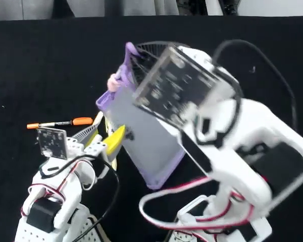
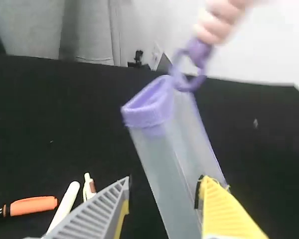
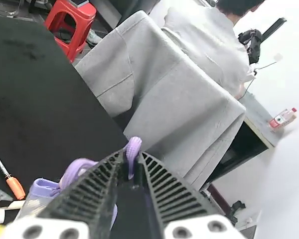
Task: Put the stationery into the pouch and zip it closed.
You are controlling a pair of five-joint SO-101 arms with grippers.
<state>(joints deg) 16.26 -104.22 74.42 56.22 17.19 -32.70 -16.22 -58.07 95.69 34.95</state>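
The right end effector (image 3: 133, 163) is clamping its ribbed fingers tight on the purple tab (image 3: 134, 148) of the translucent grey pouch (image 1: 146, 133), which is hanging tilted above the black bench (image 1: 40, 60). The left end effector (image 2: 164, 181) is partly open, straddling the pouch's lower body. An orange marker (image 1: 65, 122) is lying on the bench nearby.

The lifted pouch (image 1: 146, 135) leans across the middle of the black table (image 1: 40, 60), partly filling the gap between the parted jaws of the left gripper (image 2: 163, 183). The orange marker (image 1: 63, 123) and a white pen (image 2: 65, 203) (just beside it) clutter the left; beyond them the table lies open.
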